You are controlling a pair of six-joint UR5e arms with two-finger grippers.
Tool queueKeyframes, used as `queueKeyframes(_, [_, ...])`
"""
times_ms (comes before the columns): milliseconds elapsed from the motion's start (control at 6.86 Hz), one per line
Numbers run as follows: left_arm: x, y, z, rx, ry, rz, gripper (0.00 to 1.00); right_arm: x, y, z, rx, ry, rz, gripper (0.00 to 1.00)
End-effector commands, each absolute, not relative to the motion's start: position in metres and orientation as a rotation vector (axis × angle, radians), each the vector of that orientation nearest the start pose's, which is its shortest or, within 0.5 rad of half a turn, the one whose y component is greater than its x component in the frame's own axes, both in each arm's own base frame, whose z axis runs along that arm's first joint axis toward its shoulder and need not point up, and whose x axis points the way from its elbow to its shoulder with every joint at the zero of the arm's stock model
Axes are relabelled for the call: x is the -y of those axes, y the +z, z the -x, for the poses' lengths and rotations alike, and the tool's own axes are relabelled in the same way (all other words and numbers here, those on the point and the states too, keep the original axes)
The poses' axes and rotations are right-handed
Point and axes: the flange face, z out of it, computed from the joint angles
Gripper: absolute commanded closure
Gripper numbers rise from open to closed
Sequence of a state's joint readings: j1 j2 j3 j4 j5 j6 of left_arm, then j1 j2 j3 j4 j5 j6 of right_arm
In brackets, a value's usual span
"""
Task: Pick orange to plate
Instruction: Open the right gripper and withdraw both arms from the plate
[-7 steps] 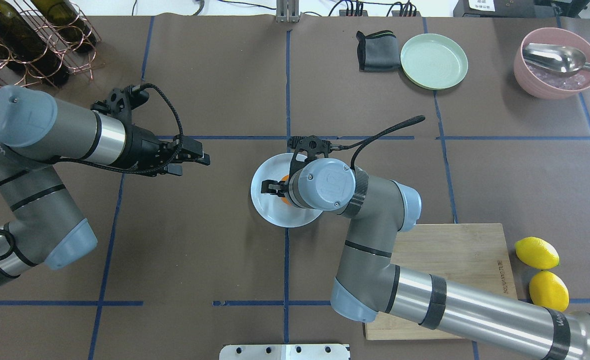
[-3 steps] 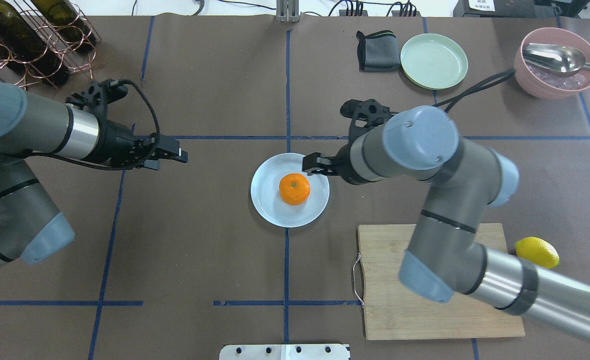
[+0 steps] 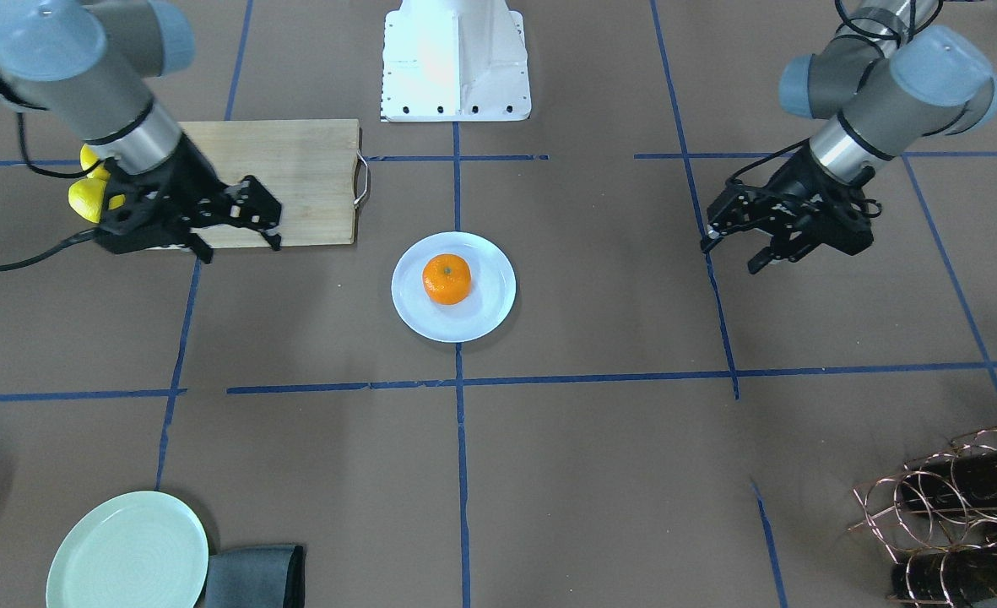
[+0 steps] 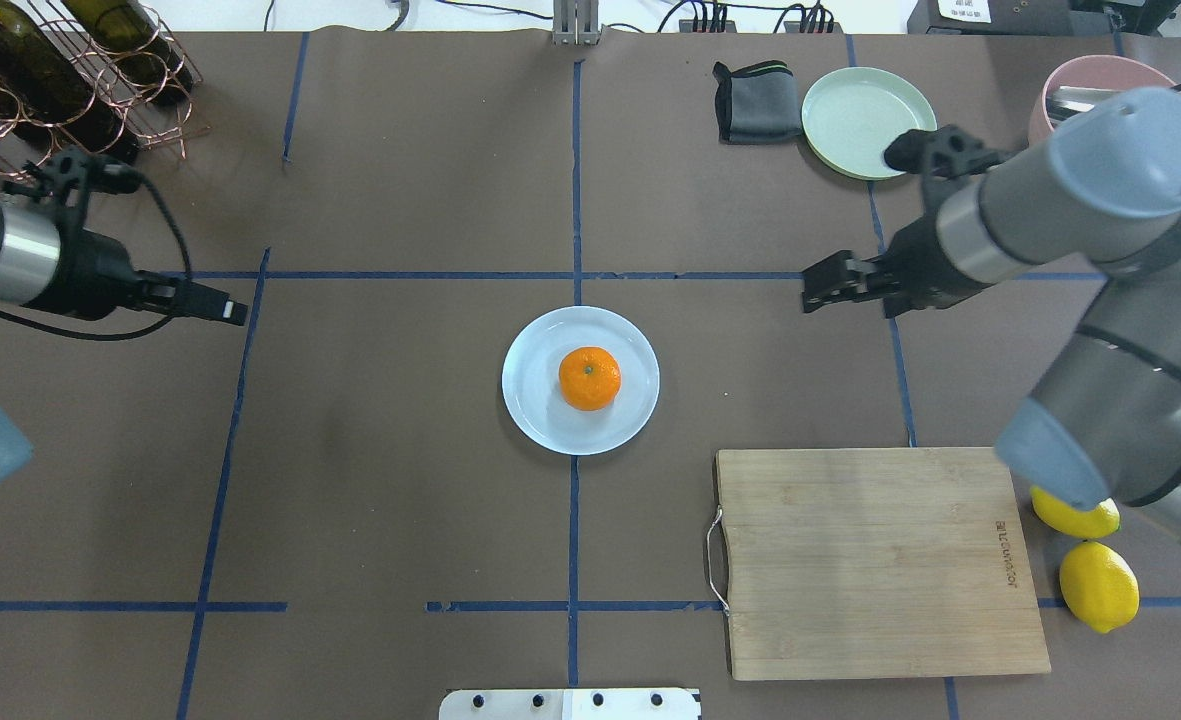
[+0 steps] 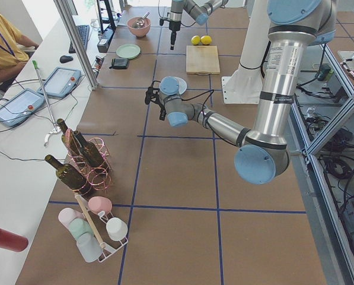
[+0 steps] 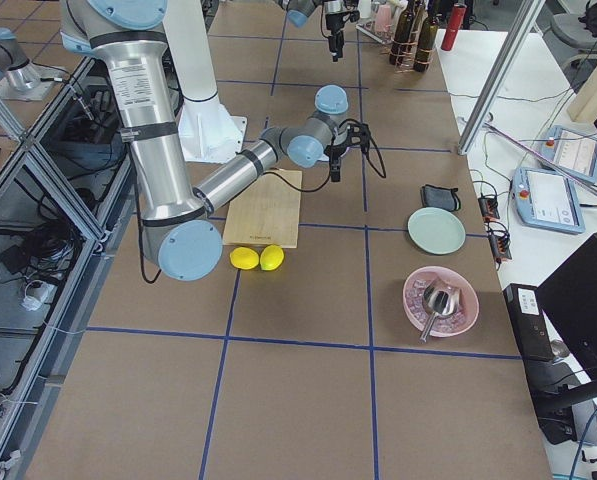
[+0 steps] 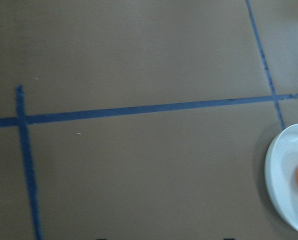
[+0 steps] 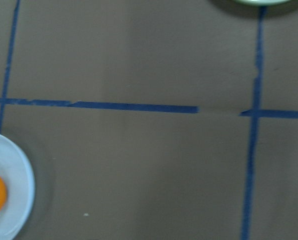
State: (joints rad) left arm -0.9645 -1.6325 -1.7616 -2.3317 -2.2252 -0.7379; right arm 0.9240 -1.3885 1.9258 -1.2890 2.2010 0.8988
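Note:
The orange (image 4: 590,378) sits by itself, stem dimple up, in the middle of the pale bluish-white plate (image 4: 530,410) at the table's centre; in the front-facing view the orange (image 3: 447,279) rests just as freely on the plate (image 3: 490,317). My right gripper (image 4: 812,290) hovers well to the plate's right, open and empty, and the front-facing view also shows this right gripper (image 3: 242,249) with its jaws spread. Far off to the plate's left, my left gripper (image 4: 233,313) is open and empty too. Each wrist view catches the plate's edge (image 7: 286,175) (image 8: 16,195).
A wooden cutting board (image 4: 870,560) lies at the near right, with two lemons (image 4: 1098,585) beside it. At the far right are a pale green plate (image 4: 868,122), a dark cloth (image 4: 750,100) and a pink bowl (image 4: 1050,95). A wire rack with bottles (image 4: 60,80) stands far left.
A second ago my right gripper was over the plate around the orange; it has since let go and pulled away to the right. My left arm has drawn back to the left.

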Motion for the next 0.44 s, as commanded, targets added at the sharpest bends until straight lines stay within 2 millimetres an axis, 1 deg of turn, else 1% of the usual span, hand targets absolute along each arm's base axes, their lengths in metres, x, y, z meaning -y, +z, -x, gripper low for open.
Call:
queueKeyframes(0, [0.495,0.513,-0.119,-0.952,0.303,-0.447,0.18,0.508,0.462,0.132,0.914,-0.142,-0.195,0.00])
queueKeyframes(146, [0.510,0.545,-0.059,-0.844,0.359,-0.452,0.18,0.524,0.503,0.083,0.882,-0.180,-0.204,0.00])
queueKeyframes(292, [0.517,0.558,-0.010,-0.772,0.386,-0.435,0.17,0.533,0.539,0.045,0.845,-0.228,-0.205,0.00])
